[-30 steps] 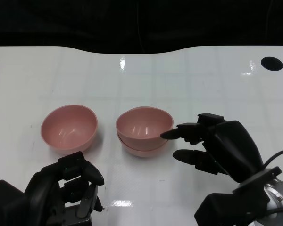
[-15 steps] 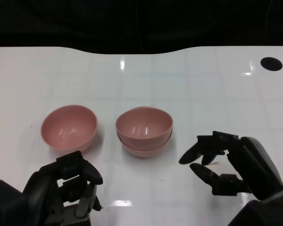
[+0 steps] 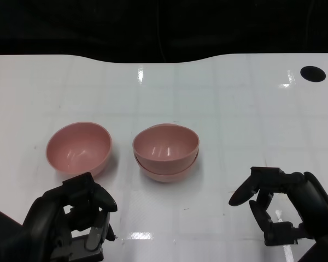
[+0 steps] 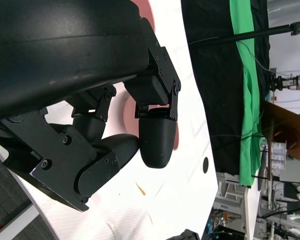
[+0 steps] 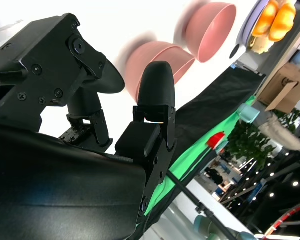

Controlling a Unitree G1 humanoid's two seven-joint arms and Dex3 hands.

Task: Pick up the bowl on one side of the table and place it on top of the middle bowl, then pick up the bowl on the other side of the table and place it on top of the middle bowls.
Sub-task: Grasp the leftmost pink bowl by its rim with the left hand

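White and shiny, the table (image 3: 218,98) fills most of the head view, and behind its far edge all is dark. A black round hole (image 3: 312,73) sits in the table near the far right corner. Two pink bowls sit one inside the other in the middle of the table, making the stacked bowls (image 3: 165,151). The top bowl sits a little crooked in the bottom one, so the lower rim peeks out at the front. Just beside the stack, on the robot's left, stands the single pink bowl (image 3: 79,149), upright and alone on the table. It does not touch the stack. The left hand (image 3: 71,221) is low at the near edge, close in front of the single bowl but not touching it. Its fingers are curled in and hold nothing. The right hand (image 3: 287,204) is at the near right, well apart from the stacked bowls. Its fingers are mostly closed and curled in, and nothing is in them. The left wrist view shows the curled black fingers (image 4: 157,137) with some pink bowl behind them. The right wrist view shows both the stack and the single bowl past the black fingers (image 5: 155,90), with a green cloth (image 5: 190,155) far off behind the table.
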